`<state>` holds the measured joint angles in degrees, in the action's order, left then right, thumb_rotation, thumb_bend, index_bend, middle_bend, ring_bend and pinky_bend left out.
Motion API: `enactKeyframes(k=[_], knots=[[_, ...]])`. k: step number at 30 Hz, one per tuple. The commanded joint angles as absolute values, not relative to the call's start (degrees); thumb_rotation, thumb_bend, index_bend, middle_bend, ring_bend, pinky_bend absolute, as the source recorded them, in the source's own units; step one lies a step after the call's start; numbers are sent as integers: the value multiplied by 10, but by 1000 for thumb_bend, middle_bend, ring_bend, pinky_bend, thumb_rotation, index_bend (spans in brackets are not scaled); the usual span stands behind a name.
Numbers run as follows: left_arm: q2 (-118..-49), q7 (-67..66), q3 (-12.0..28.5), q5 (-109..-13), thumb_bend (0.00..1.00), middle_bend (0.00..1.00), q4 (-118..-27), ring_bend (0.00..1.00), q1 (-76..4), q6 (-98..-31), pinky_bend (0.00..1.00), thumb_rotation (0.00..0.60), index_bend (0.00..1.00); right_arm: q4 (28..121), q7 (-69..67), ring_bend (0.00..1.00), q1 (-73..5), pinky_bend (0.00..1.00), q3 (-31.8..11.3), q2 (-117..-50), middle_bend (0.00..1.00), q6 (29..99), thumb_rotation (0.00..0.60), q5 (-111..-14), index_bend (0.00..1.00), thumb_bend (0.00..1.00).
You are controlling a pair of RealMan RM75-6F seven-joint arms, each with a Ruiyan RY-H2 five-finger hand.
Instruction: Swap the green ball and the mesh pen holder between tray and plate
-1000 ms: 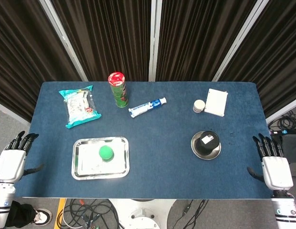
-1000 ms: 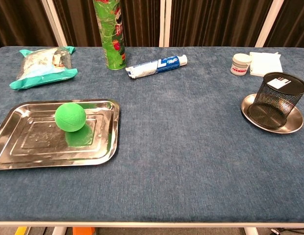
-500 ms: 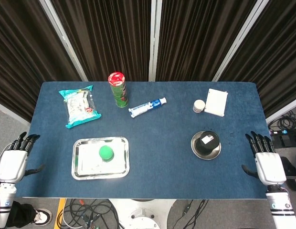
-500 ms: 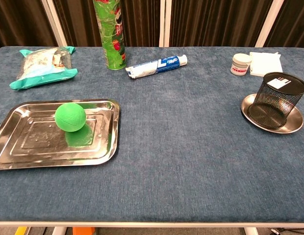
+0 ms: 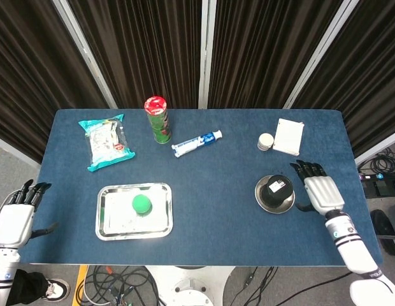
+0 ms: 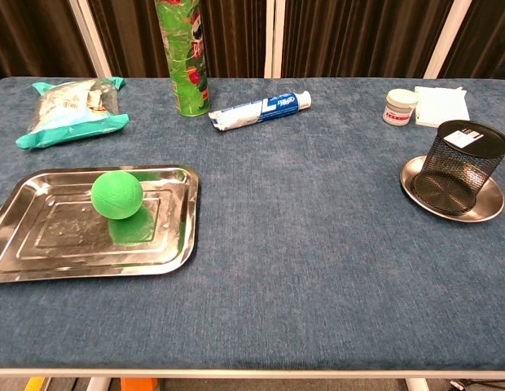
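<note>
We see the can (image 6: 182, 55) cut off at the chest view's top edge, the tray (image 6: 16, 265) clipped at its left edge, and the print on the small jar (image 6: 399, 106) too small for us to read.

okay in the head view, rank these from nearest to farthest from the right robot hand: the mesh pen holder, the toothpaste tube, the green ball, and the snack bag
Measured from the right robot hand:
1. Mesh pen holder, just to its left, standing on the plate.
2. Toothpaste tube, mid-table toward the far edge.
3. Green ball, in the tray on the left.
4. Snack bag, at the far left corner.
</note>
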<state>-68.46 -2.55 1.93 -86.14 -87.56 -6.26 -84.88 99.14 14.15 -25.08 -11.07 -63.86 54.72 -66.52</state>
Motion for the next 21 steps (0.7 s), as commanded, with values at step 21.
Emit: enactKeyframes(k=[21], knots=[[-684,-3,18,-862,51,142,-859,31,-60,-847,202,567,135,953,141,116,-350,370,-104,-696,191,466,600,-576,50,150]])
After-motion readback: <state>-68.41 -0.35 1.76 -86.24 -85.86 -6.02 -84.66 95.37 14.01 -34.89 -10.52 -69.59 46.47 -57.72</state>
